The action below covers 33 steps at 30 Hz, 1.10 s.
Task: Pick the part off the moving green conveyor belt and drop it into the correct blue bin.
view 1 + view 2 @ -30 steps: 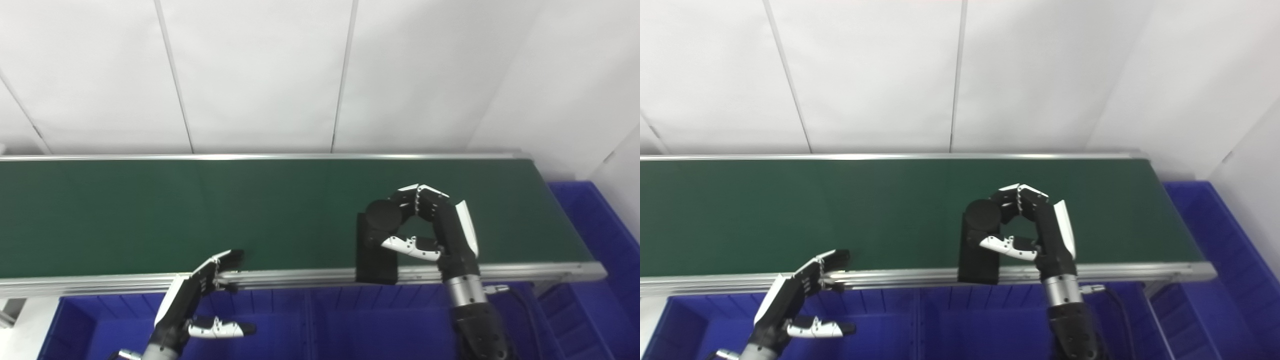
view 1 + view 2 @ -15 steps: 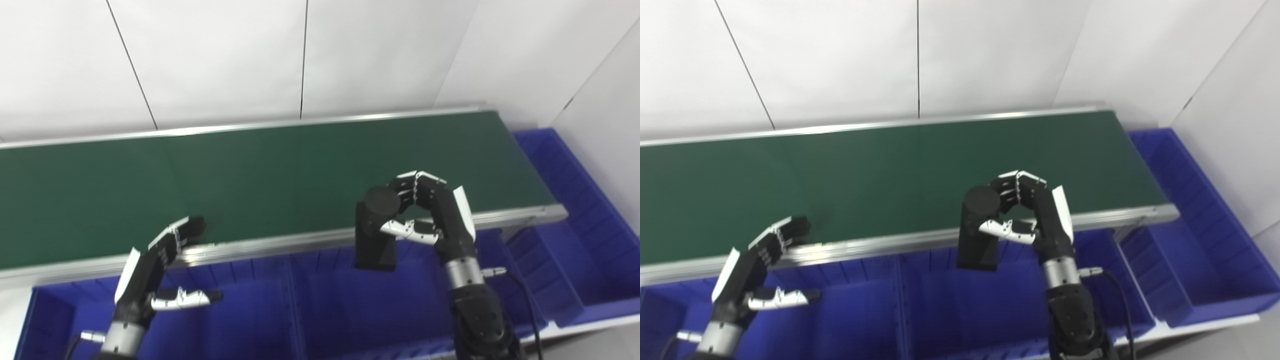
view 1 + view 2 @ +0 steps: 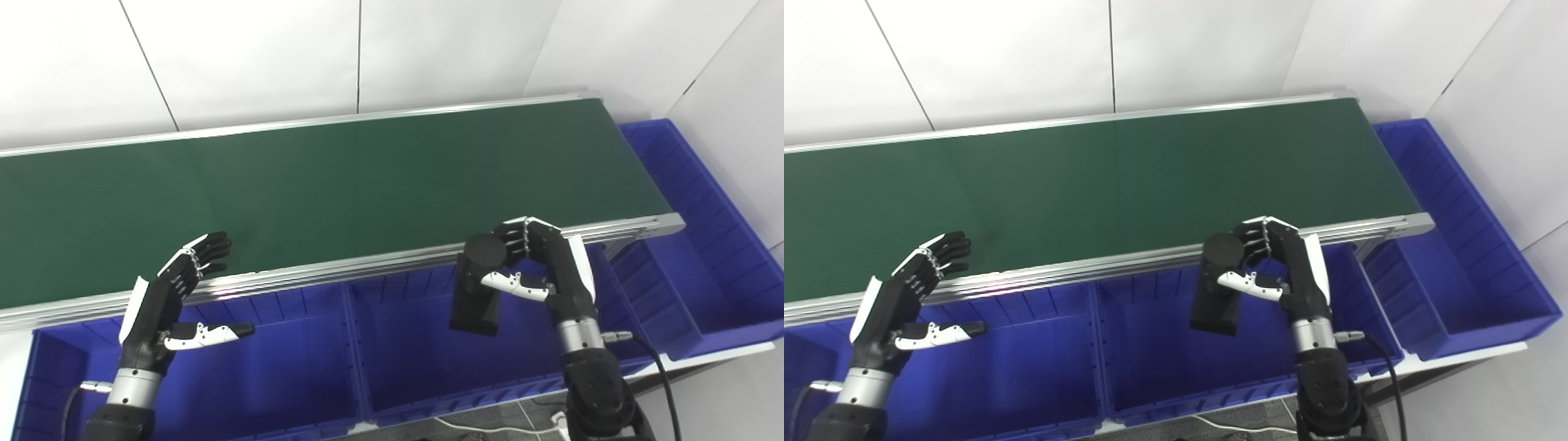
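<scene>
Over the middle blue bin (image 3: 422,361), right hand (image 3: 542,269) grips black part (image 3: 476,288) — left hand (image 3: 906,300) open.

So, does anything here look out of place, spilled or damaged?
Nothing stands out. The right hand holds the black part above the middle blue bin, slightly tilted. The left hand is open, and the conveyor belt carries nothing.

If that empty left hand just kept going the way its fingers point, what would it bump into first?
Probably the green conveyor belt: the left hand points up and away over the belt's silver near rail. Depth is unclear, so it might pass above.
</scene>
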{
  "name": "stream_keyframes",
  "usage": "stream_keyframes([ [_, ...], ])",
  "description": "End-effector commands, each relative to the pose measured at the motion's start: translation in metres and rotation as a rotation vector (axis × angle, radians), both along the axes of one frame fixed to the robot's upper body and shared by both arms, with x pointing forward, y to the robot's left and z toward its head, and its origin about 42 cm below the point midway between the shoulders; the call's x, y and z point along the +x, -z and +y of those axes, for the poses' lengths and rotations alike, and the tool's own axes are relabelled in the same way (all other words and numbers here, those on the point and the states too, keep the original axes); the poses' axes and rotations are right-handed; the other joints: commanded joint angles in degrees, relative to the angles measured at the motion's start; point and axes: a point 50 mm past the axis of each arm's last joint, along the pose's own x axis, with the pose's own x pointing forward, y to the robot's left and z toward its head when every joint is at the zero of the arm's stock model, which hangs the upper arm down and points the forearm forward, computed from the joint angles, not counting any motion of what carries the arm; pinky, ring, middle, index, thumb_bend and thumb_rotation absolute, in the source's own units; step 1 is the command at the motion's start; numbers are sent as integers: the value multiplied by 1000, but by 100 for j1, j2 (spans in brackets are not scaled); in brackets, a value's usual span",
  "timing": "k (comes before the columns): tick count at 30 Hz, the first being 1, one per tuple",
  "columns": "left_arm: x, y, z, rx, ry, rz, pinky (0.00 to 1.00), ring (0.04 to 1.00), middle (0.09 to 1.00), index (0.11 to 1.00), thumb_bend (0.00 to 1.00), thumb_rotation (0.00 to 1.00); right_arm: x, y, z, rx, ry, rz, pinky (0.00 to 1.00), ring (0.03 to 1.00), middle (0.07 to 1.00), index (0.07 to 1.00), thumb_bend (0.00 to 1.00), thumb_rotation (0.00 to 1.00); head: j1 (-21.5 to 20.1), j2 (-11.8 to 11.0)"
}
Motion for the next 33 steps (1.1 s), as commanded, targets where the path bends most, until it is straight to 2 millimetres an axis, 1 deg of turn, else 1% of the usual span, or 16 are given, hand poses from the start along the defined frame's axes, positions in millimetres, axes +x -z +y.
stream_keyframes([
  [1, 9, -18, 3, -14, 11, -87, 738, 802, 810, 810, 995, 193, -4, -4, -4, -15, 17, -53, 375, 444, 473, 495, 522, 0, -2, -6],
  [3, 9, -17, 4, -16, 10, -84, 738, 799, 809, 808, 1000, 195, -8, 2, -9, -9, 31, -39, 381, 449, 474, 491, 523, 0, -6, -7],
  [6, 9, -16, 4, -22, 12, -80, 739, 799, 810, 807, 1000, 195, -13, 14, -17, 0, 52, -20, 358, 436, 470, 501, 522, 0, -21, -12],
  [11, 7, -16, 5, -19, 14, -80, 742, 799, 808, 807, 1000, 192, -22, 32, -29, 5, 88, 6, 334, 422, 465, 513, 520, 0, 95, -52],
  [16, 6, -17, 4, -12, 11, -83, 735, 801, 807, 805, 1000, 196, -26, 43, -38, -2, 136, 28, 357, 431, 471, 505, 521, 0, 110, -28],
  [20, 6, -17, 4, -5, 15, -85, 721, 797, 804, 807, 994, 178, -28, 47, -42, -17, 147, 31, 354, 429, 467, 509, 521, 0, 143, -44],
  [24, 5, -16, 4, 1, 13, -84, 728, 799, 806, 807, 1000, 196, -28, 47, -42, -8, 155, 31, 354, 430, 466, 508, 521, 0, 201, -29],
  [29, 4, -17, 3, 3, 13, -88, 717, 795, 805, 807, 996, 183, -27, 46, -43, 10, 151, 10, 398, 439, 480, 506, 521, 0, 238, -22],
  [33, 4, -17, 3, -4, 23, -84, 736, 806, 813, 810, 993, 176, -27, 44, -42, 0, 153, 17, 431, 445, 486, 506, 521, 0, 251, -34],
])
